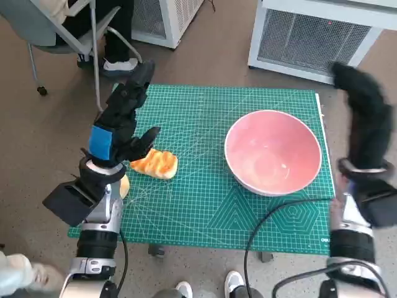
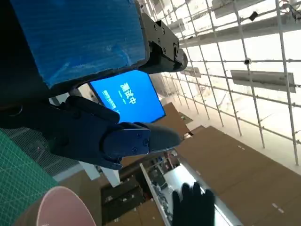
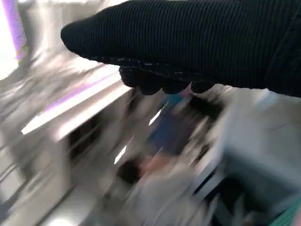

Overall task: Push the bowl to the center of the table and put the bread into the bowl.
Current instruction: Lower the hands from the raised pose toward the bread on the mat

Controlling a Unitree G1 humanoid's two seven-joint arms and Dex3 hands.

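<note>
Neither step appears complete: the bowl (image 1: 273,152) sits near the right edge of the table (image 1: 205,211), and the bread (image 1: 155,164) lies near the left edge, outside it. The left hand (image 1: 121,127), fingers spread, hovers beside the bread, holding nothing. The right hand (image 1: 366,121) is raised off the right edge; its finger state cannot be determined. Only the head view shows the bread; the left wrist view shows just the bowl's rim.
</note>
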